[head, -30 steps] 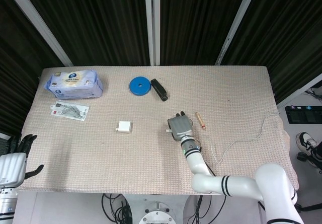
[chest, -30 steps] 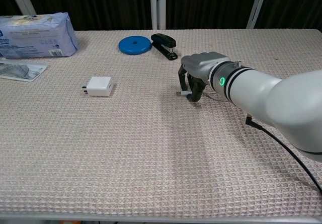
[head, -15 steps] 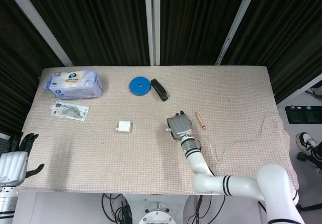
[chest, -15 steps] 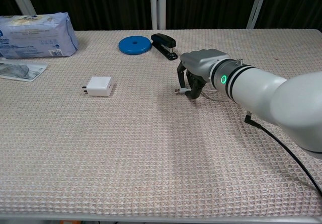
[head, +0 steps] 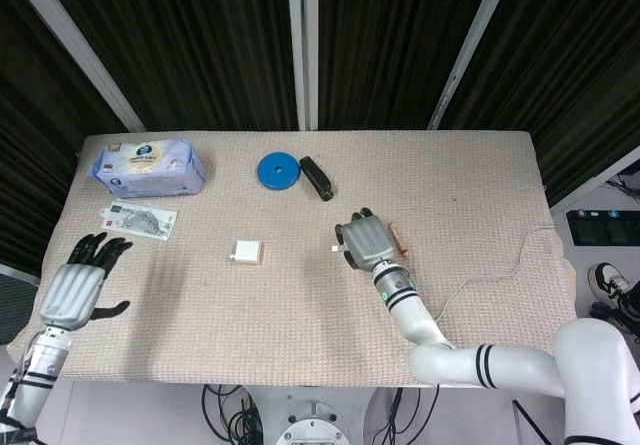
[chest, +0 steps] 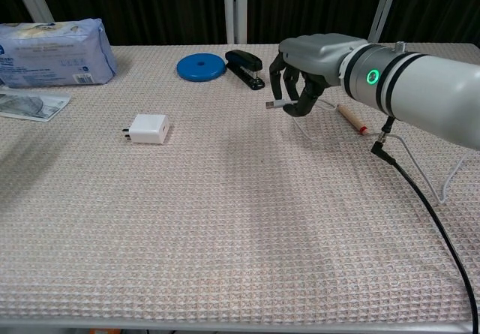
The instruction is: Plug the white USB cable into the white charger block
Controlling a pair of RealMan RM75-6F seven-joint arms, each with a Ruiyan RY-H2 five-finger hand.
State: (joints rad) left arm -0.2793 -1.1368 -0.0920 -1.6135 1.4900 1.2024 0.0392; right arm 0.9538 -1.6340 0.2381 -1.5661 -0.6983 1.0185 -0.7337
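Chest view shows the right hand (chest: 304, 75) lifted off the table (chest: 225, 229), its dark fingers (chest: 289, 86) curled around the plug end of the cable (chest: 279, 105), whose metal tip pokes out to the left toward the charger (chest: 148, 129). A thin white run of cable drops from the hand to the cloth and, in the head view, trails right across the table to its far right edge (head: 500, 270). The charger lies flat on the cloth well apart from the hand, to its left and a little nearer the camera in the chest view, prongs facing left; the head view puts it at (head: 246, 253) with the right hand at (head: 368, 242). Just beside the right hand, on its right, lies a small wooden stick with a red tip (chest: 352, 118), touching nothing I can make out. Behind the hand sit a black stapler (chest: 244, 68) and, just to its left, a blue disc (chest: 201, 67); they are touching. At the table's far left corner rests a pack of wipes (chest: 54, 52), and in front of it a flat printed packet (chest: 30, 105). A black lead (chest: 420, 206) runs from the right forearm down toward the near edge. The left hand (head: 78, 287) appears only in the head view, over the table's left edge, holding nothing, dark fingers spread apart and thumb out to the side.
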